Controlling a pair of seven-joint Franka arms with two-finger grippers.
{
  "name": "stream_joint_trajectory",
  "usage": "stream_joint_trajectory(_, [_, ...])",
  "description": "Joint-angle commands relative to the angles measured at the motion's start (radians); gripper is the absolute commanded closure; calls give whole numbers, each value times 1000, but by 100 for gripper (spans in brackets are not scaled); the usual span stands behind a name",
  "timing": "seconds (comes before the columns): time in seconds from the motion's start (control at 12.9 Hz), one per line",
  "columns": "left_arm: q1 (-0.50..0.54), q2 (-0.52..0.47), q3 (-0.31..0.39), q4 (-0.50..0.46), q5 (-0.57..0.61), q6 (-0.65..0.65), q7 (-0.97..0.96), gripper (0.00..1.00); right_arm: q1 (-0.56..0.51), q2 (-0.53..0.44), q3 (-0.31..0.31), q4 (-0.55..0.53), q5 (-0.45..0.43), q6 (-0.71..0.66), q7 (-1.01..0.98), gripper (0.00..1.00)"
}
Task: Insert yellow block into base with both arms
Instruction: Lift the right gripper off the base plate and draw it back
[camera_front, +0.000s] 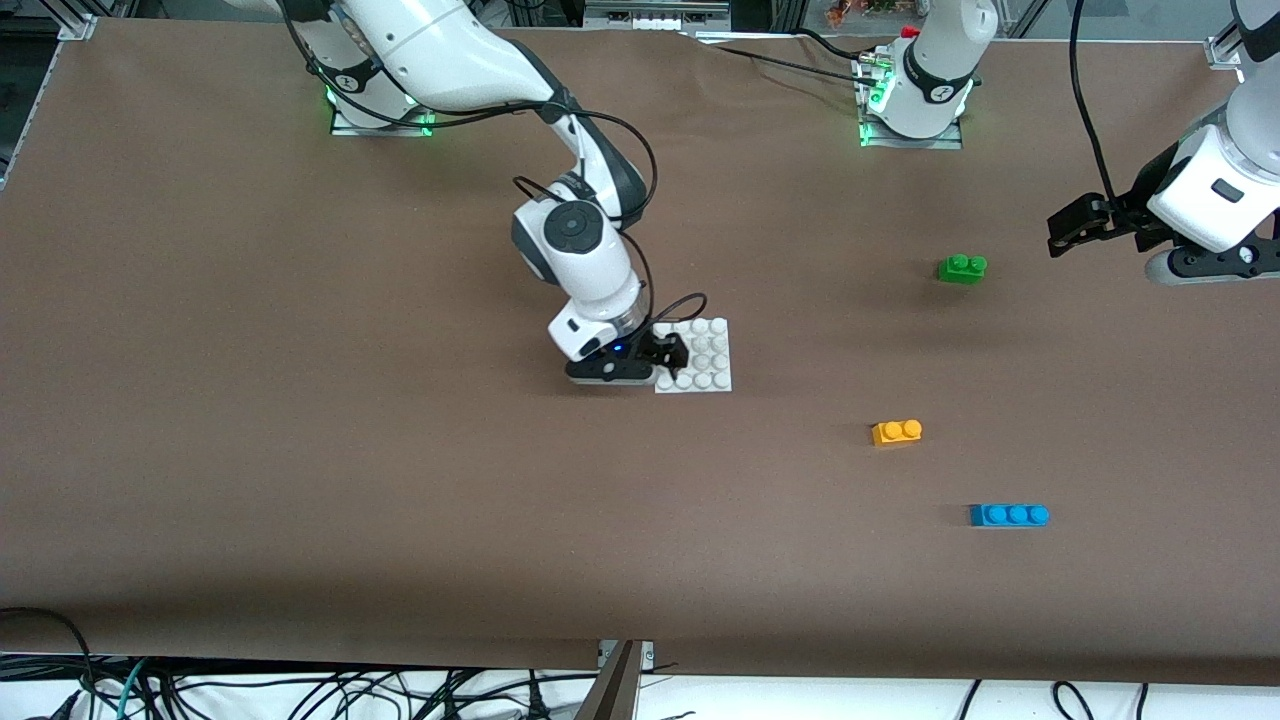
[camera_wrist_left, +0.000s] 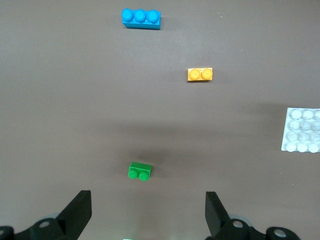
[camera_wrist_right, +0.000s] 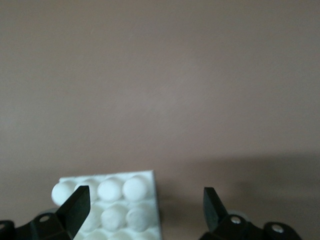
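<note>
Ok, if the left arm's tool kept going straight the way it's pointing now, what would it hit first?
Probably the green brick: in the left wrist view it lies just ahead between the fingers of the open left tool, which is up in the air. Depth is unclear, so it might meet the bare table first.

L gripper (camera_front: 1062, 232) open, R gripper (camera_front: 672, 352) open

Robotics laboratory, test station.
Desk (camera_front: 300, 500) under brown covering; two white jointed arms (camera_front: 590, 270) bolted at its edge on metal plates with green indicator lights (camera_front: 862, 130); aluminium framing (camera_front: 75, 25) at corners; loose black cables (camera_front: 300, 690) along the front.
</note>
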Motion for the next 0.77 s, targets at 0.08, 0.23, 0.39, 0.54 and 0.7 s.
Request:
stream_joint_trajectory(0.08, [-2,12,2,30,-23,-22,15,0,-75,-89,-58,-18,9,-128,-117,0])
stream_joint_trajectory(0.23, [-2,12,2,30,-25,-22,15,0,-109,-113,-93,-18,6,-191,-140,0])
stream_joint_trajectory(0.39, [-2,12,2,32,-25,-22,15,0,-129,-140,-150,-20,15,-272,-243,0])
stream_joint_trajectory(0.54, [-2,12,2,32,-25,-22,15,0,-173,-169,-162,-21,15,-329,-304,0])
stream_joint_trajectory(0.7, [-2,12,2,30,-25,-22,15,0,-216,-210,-162,-21,18,-387,-384,0])
